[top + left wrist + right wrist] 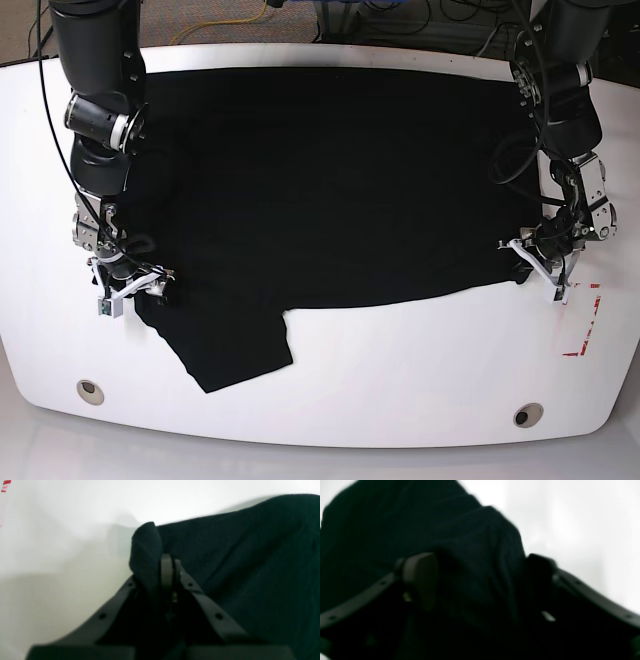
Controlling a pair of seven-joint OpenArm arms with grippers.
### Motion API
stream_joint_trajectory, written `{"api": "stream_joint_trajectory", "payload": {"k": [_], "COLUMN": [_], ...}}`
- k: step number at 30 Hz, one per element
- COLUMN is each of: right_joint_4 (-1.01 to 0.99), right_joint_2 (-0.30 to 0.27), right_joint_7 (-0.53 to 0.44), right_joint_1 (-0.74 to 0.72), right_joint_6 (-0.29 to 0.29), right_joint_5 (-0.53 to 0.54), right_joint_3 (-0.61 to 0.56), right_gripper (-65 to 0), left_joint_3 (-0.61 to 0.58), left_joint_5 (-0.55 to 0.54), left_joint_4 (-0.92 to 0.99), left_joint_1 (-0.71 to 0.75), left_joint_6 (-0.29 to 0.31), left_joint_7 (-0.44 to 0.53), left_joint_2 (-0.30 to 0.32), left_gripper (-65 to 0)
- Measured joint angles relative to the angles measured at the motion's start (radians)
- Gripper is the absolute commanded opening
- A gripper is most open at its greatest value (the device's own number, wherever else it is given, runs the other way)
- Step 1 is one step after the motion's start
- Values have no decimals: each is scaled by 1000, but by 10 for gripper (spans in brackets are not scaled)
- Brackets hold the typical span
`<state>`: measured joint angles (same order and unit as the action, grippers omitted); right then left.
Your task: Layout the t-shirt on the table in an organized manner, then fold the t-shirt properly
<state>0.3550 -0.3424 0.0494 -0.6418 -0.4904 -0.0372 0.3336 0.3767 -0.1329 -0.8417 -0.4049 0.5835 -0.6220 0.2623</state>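
The black t-shirt (330, 180) lies spread wide across the white table (400, 370), with one sleeve (235, 345) pointing toward the front left. At the shirt's right edge in the base view, my left gripper (537, 262) is down on the cloth. In the left wrist view the left gripper (170, 563) is shut on a raised fold of the t-shirt (146, 547). My right gripper (137, 288) is at the shirt's left edge. In the right wrist view the right gripper (480, 572) has its jaws apart, with a ridge of the t-shirt (480, 537) between the fingers (420, 577).
A red rectangular marking (580, 325) is on the table just in front of the left gripper, and a corner of this marking (5, 485) shows in the left wrist view. Two round holes (90, 390) (527, 414) sit near the front edge. Cables (400, 20) lie behind the table.
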Motion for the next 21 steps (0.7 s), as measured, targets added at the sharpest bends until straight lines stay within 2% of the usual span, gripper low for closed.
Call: {"api": "stream_joint_trajectory", "payload": {"k": [1, 8, 16, 21], "right_joint_4": [12, 72, 82, 82], "right_joint_2": [3, 27, 11, -2], "right_joint_7": [10, 57, 56, 59], "right_joint_1": [0, 11, 8, 8], "right_joint_6": [0, -7, -6, -7], "right_joint_5": [-15, -46, -45, -45], "right_joint_3": [0, 0, 0, 0], "right_gripper": [-277, -441, -640, -650], "left_joint_3": [0, 0, 0, 0], "left_joint_5": [0, -6, -6, -6], "left_joint_4": [-1, -3, -3, -3], "left_joint_1": [4, 9, 9, 9], "left_joint_6": [0, 0, 1, 0], "left_joint_7": [5, 10, 11, 10], "left_joint_2": [1, 2, 2, 2], "left_gripper": [-650, -650, -650, -650]}}
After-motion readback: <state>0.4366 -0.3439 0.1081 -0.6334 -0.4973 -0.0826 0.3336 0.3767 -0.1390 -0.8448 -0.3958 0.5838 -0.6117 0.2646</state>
